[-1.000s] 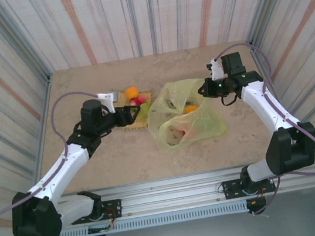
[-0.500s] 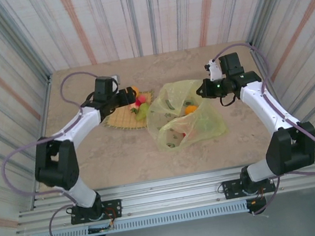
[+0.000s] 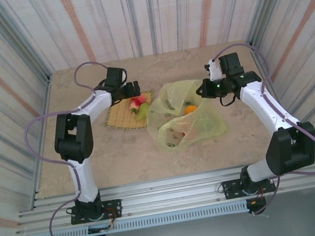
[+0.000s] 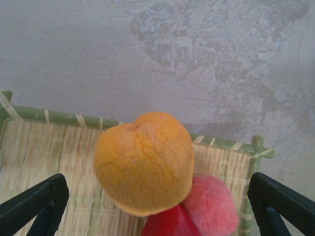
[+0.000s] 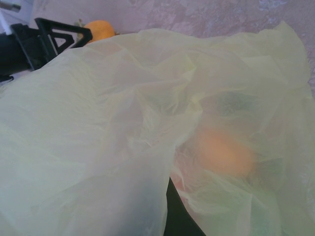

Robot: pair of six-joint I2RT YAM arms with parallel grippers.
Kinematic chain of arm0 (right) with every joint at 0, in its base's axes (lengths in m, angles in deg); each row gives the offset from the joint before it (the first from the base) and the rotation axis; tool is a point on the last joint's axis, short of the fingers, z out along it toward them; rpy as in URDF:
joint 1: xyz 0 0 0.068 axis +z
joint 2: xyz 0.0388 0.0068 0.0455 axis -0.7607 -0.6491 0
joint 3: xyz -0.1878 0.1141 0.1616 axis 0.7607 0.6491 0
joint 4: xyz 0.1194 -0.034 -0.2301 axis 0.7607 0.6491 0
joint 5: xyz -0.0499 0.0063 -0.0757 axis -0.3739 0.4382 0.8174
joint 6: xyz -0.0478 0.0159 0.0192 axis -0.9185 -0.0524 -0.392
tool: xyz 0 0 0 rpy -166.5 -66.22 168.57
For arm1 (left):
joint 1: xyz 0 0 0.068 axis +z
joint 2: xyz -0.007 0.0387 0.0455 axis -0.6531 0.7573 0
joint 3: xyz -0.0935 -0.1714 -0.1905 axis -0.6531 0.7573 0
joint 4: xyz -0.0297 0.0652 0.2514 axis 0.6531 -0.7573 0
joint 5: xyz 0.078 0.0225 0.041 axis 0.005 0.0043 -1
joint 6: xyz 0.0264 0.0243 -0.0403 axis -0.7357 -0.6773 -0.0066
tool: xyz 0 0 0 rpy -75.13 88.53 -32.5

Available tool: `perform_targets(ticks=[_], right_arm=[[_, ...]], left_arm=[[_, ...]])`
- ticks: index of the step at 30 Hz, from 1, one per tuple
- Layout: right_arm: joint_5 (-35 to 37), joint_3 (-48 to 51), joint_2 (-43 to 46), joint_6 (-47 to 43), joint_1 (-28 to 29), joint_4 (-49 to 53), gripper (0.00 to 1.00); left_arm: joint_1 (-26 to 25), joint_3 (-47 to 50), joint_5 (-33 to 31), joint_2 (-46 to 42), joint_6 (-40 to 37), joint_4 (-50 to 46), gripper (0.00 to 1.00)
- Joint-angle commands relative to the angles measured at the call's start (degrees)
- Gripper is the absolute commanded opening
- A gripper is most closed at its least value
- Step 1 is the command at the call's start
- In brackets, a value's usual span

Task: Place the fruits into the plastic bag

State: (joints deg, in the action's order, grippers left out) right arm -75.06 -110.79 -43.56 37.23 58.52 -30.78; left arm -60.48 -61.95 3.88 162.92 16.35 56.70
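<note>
Left gripper [image 3: 135, 90]: held over the far edge of the woven mat [image 3: 122, 117], fingers spread wide, nothing gripped.
Orange fruit [image 4: 143, 162]: seen between those fingers at the mat's far edge, beside a pink fruit [image 4: 210, 205] and a red fruit [image 4: 165, 224].
Plastic bag [image 3: 200, 124]: laid just right of the mat; a second orange fruit [image 3: 190, 109] is seen inside.
Right gripper [image 3: 202, 91]: pressed together on the bag's rim, on the side away from the mat.

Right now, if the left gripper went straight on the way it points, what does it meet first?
Most likely the orange fruit on the woven mat. It sits centred between the left gripper's open fingers, beside the pink fruit and the red fruit. The remaining gap is hard to judge.
</note>
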Motion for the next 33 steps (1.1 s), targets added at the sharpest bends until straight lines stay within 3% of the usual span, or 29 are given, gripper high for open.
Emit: perform_targets(ticks=[1,10,26,33], right_arm=[[-0.1,-1.2,-0.5,-1.3,-0.3,-0.1,0.00],[-0.6,-0.9,-0.5,-1.2,-0.6,-0.1,0.00],[-0.7,-0.6,-0.2,-1.4,-0.7,0.0,0.00],[-0.6,-0.6,0.0,-1.4,-0.7,0.1,0.00]], left_arm=[[0.2,-3.6,-1.6,2.5,-1.4,-3.2,0.98],[0.1,-8.6,-1.9,8.1,-1.7,-5.2,0.94],[0.4,-11.8,-1.4,11.1,-2.1,-6.3,0.72],[0.5,-11.4,-2.1,10.4,-2.5,-6.4,0.68]])
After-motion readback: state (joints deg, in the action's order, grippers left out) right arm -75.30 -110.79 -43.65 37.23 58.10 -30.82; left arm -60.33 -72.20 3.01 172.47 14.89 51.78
